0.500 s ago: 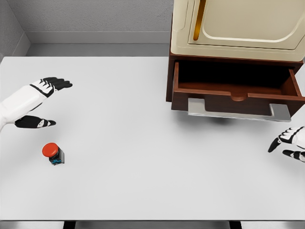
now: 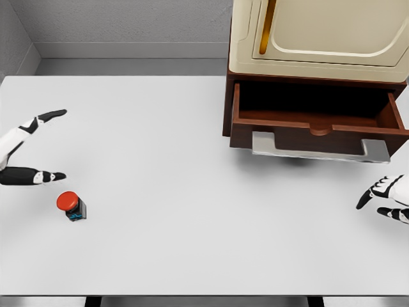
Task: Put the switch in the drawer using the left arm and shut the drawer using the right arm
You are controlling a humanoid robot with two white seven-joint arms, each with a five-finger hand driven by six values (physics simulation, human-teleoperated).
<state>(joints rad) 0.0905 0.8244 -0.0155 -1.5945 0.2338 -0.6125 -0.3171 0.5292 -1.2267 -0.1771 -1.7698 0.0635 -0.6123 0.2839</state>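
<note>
left robot hand (image 2: 25, 147) cut off | drawer (image 2: 316, 121) interior dark

White table (image 2: 166, 128) with switch (image 2: 71, 205) and drawer cabinet (image 2: 316, 83)

Red-capped switch (image 2: 71, 206) upright, drawer (image 2: 317, 125) open — empty

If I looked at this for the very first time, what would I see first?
Probably the big brown drawer standing wide open under the cream cabinet at the upper right. Next, the little switch with a red button, alone on the white table at the lower left, near the left hand.
</note>
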